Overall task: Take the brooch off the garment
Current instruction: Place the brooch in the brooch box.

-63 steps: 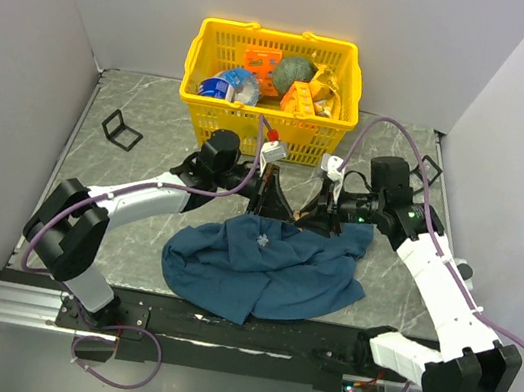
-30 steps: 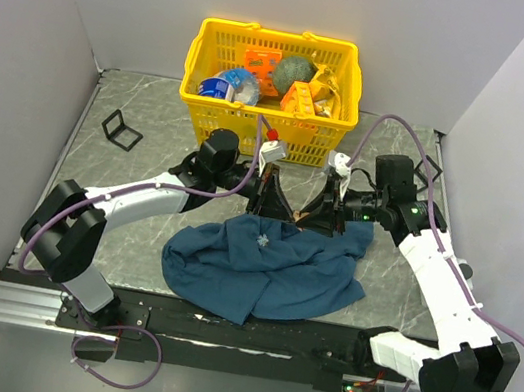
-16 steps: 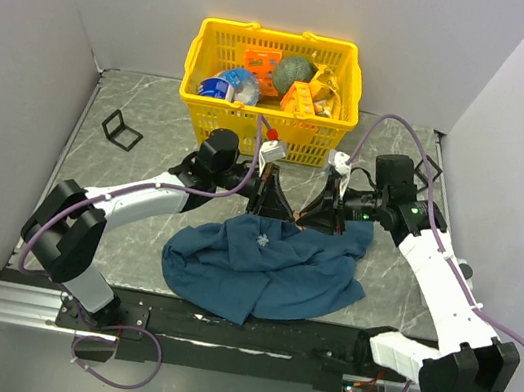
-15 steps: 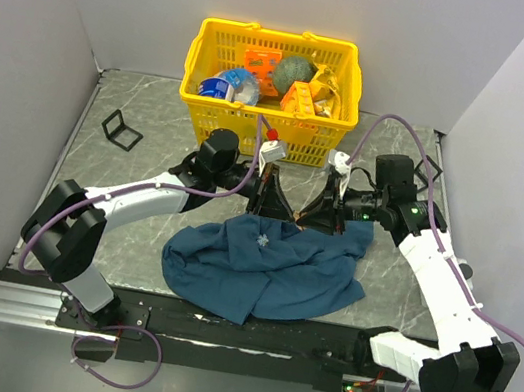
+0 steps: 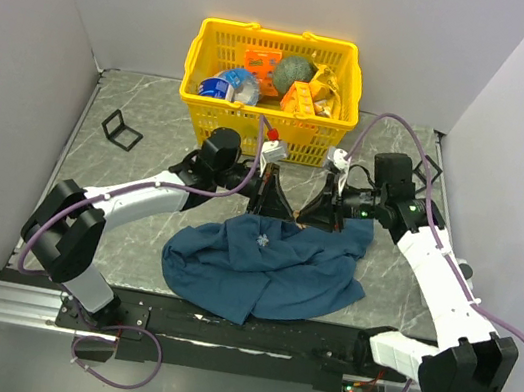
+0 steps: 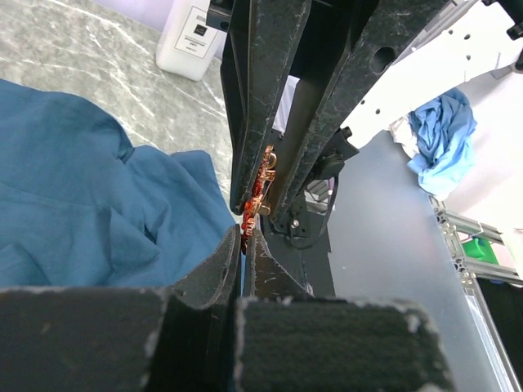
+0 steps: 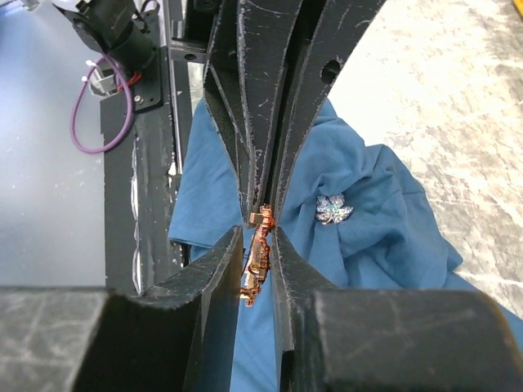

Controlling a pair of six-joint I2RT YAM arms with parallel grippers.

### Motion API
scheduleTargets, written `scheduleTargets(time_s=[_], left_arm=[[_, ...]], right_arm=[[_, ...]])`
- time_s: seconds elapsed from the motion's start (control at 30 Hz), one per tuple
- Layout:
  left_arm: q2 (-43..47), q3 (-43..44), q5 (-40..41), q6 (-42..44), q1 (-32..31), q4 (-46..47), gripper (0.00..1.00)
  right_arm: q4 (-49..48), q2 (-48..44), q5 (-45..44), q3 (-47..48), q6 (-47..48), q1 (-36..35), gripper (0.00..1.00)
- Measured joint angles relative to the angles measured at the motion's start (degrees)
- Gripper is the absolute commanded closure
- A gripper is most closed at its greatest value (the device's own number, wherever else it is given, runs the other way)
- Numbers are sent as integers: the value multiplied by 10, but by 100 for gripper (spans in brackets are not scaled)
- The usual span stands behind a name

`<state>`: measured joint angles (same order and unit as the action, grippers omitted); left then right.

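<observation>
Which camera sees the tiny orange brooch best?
The right wrist view: the brooch sits close up between the fingers of the right gripper. The left wrist view shows it smaller, edge-on. In the top view it is only a tiny speck between the fingertips.

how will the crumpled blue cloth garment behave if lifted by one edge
Probably floppy: the crumpled blue cloth garment lies in soft folds, so it should drape and sag. Likely light, since the fabric looks thin. The silvery leaf-shaped pin would probably ride along.

Bright even light, soft shadows, wrist-cam foregrnd blurred
</observation>
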<state>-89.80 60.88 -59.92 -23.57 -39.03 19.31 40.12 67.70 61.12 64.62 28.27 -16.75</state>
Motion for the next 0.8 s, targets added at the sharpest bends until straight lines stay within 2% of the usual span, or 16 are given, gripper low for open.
scheduleTargets(time_s=[0.27,0.37,0.47,0.5,0.6,0.67,0.77,0.8], left_arm=[[2,5,9,15,0,-12,99],[3,5,11,17,0,-14,99],[3,5,13,17,0,-15,99],[3,6,14,17,0,-15,99],[4,7,11,17,0,-15,99],[6,7,10,17,0,-16,99],[10,9,9,19,0,-18,99],[11,11,9,21,0,-21,99]], right_arm=[[-9,0,-11,0,-12,0,81],[-12,0,-12,0,-14,0,78],[-12,0,-7,0,-14,3,63],[-12,0,-4,0,-14,3,54],[-10,-2,1,1,-3,7,39],[-6,-5,3,4,4,10,32],[9,-12,10,15,24,15,0],[13,-14,11,17,24,17,0]])
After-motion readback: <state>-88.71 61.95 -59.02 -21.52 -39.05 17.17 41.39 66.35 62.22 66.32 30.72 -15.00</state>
